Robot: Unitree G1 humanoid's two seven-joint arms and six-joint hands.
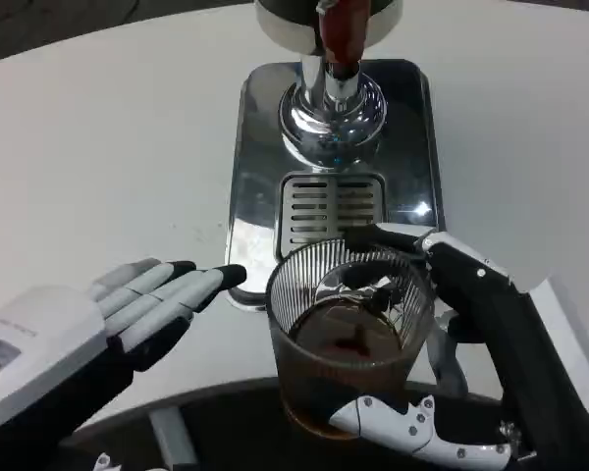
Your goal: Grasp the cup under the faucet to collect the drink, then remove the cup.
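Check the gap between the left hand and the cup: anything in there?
Nothing. In the head view the left hand is held open above the table, fingertips short of the cup, which the right hand holds. Only bare tabletop and the drip tray's corner between.

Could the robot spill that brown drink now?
It could. The right robot hand holds the ribbed clear cup near the table edge, well higher than the drip tray, so a tilt or slipping grip might spill the brown drink. The left robot hand is held open close beside the cup and could bump it.
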